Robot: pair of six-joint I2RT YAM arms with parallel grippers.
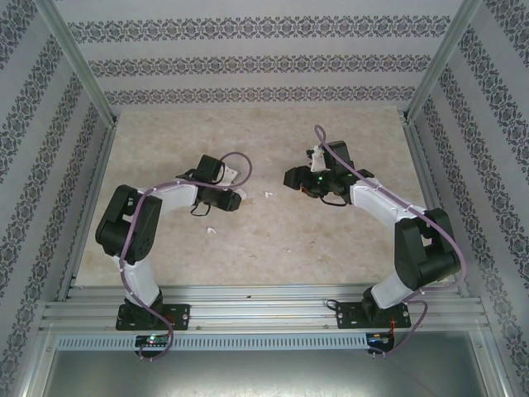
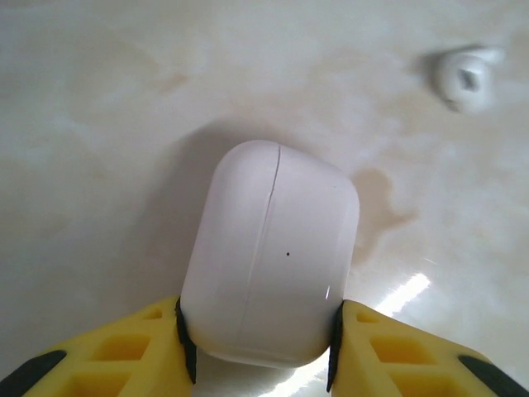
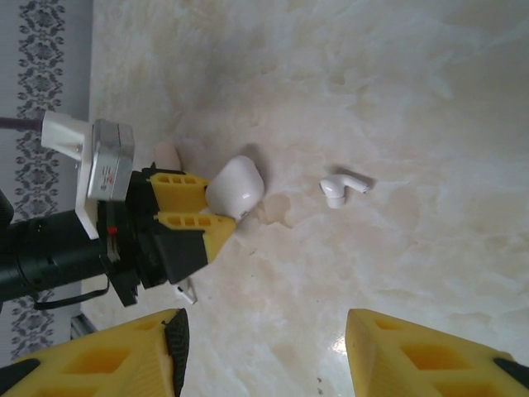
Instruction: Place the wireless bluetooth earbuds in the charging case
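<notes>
Left tool [image 2: 260,351] around charging case [image 2: 269,248]; earbud [image 2: 464,78] apart

Blurred earbud [image 2: 464,78] — left end effector [image 2: 260,335] fingers [image 2: 124,351] cropped at bottom edge

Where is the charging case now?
Left wrist view: the charging case is held in the left pincer, an earbud beyond it, upper right.
</notes>
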